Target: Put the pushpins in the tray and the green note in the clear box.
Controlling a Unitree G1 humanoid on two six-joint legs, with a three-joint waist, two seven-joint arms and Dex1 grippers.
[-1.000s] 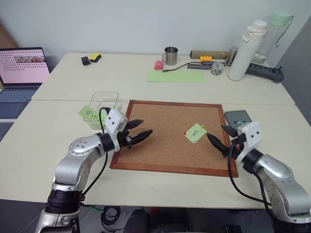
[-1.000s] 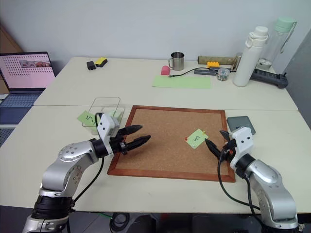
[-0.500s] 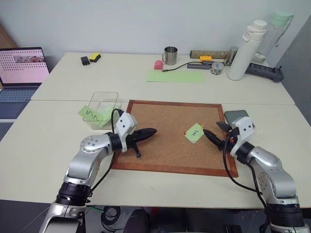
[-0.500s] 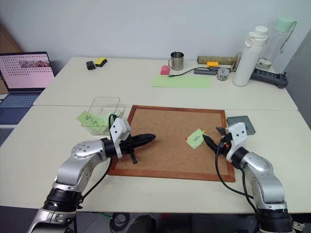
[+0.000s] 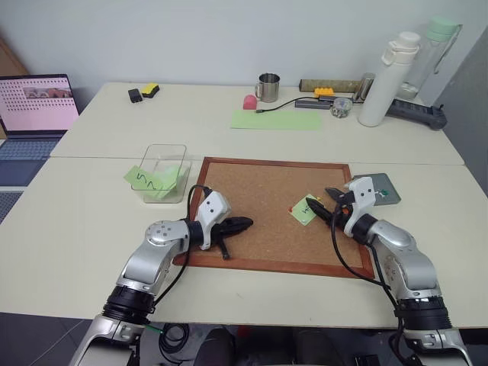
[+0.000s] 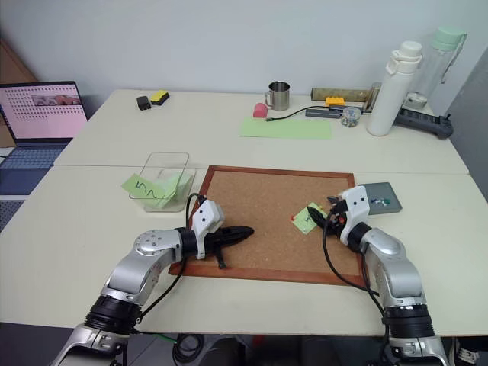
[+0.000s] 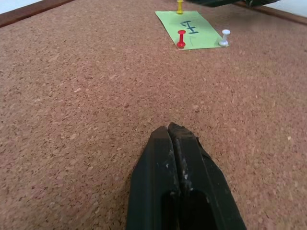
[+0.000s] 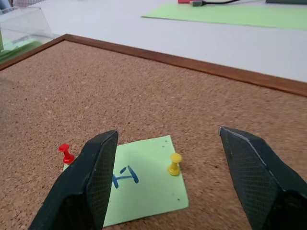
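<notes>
1. The tabletop [image 5: 91, 229] is pale cream, and a cork board [image 5: 267, 198] with a brown wooden frame lies flat on it.
2. The clear box [image 5: 162, 169] stands on the tabletop just beside the far left corner of the cork board. It is transparent with low walls, and green notes with a wavy black line [image 5: 152, 181] lie in it.
3. The tray [image 6: 379, 197] is grey, flat and square, and it rests on the tabletop just beside the right edge of the cork board. Small things lie in it, too small to name.
4. The green note [image 8: 139, 179] is a light-green square with a short handwritten "H". It is pinned on the right part of the cork board.
5. The pushpins stand upright at the corners of the green note: a red one [image 7: 181, 39], a yellow one [image 8: 174, 164] and a white one [image 7: 224, 37].
6. The left claw [image 7: 169, 130] is completely closed and holds nothing. It is low over the near left part of the cork board, and it points toward the green note.
7. The right claw [image 8: 168, 139] is wide open and empty, with one finger on each side of the yellow pushpin.
8. One second ago the left claw was open; now it is closed and lower over the board.
9. The right claw was nearer the right edge of the board; now it has reached the green note.
</notes>
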